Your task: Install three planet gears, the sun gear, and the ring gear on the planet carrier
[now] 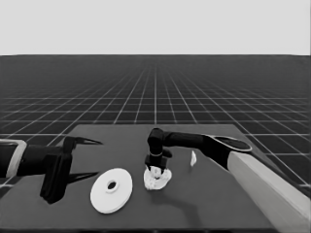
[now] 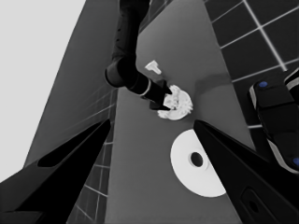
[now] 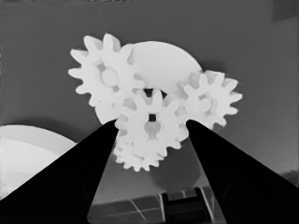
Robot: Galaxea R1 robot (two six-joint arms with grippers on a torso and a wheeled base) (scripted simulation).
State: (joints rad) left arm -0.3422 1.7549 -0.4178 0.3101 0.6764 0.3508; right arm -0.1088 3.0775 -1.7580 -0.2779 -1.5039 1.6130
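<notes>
Dark table: centre gear between right jaws, on smaller round part

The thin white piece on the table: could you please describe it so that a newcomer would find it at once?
Start at the right arm reaching in over the dark table; its right gripper is down on the smaller round part and its gears. The thin white piece lies alone just beyond, under the arm. Unlike the larger round part, it is a toothless sliver.
</notes>
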